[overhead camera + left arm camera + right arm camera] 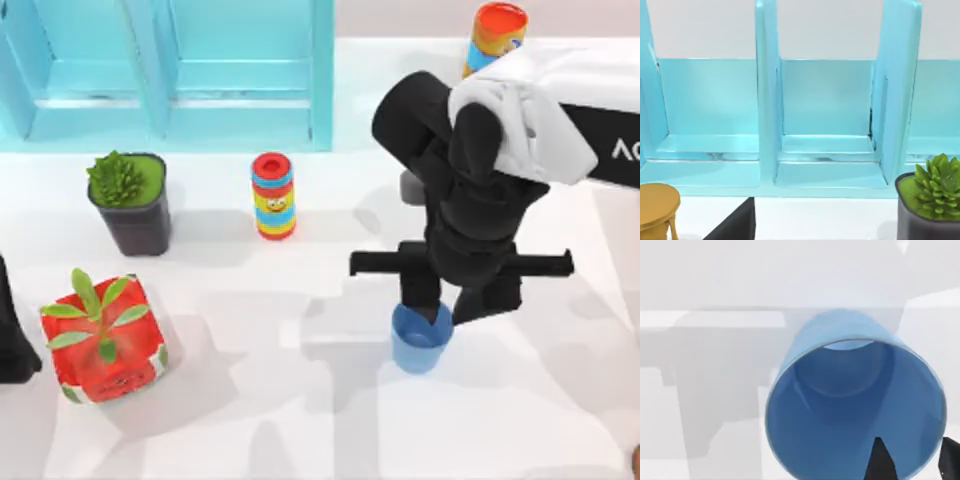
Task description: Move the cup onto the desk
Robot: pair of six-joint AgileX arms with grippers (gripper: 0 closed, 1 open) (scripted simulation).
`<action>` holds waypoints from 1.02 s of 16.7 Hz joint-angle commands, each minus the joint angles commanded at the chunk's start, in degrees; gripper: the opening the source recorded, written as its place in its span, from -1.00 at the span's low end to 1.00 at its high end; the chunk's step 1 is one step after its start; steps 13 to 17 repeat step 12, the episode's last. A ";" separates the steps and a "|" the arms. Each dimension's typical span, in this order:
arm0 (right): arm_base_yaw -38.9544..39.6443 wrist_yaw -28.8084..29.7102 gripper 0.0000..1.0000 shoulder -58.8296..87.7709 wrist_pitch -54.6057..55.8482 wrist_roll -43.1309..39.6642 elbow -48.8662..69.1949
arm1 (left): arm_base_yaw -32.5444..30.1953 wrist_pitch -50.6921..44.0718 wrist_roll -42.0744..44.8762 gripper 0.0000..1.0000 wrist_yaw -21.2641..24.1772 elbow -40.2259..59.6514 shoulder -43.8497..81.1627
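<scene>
Right gripper (432, 312) w/ jaws open around the rim of the cup (418, 340), one finger inside (wrist view); cup standing on the worktop (300, 420), centre-right. Placing step.

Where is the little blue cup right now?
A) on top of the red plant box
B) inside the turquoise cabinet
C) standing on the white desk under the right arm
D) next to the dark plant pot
C, the cup stands upright on the white desk, directly below the right gripper, with one of its jaws reaching over the rim.
</scene>
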 joint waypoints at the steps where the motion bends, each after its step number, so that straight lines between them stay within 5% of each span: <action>1: 0.00 0.00 0.21 0.00 0.00 0.00 0.00 | 0.00 0.00 0.00 1.00 0.00 0.00 0.00; 6: 0.00 0.00 0.96 0.00 0.00 0.00 0.00 | 0.00 0.00 0.00 1.00 0.00 0.00 0.00; 17: 0.00 0.00 1.00 0.00 0.00 0.00 0.00 | 0.00 0.00 0.00 1.00 0.00 0.00 0.00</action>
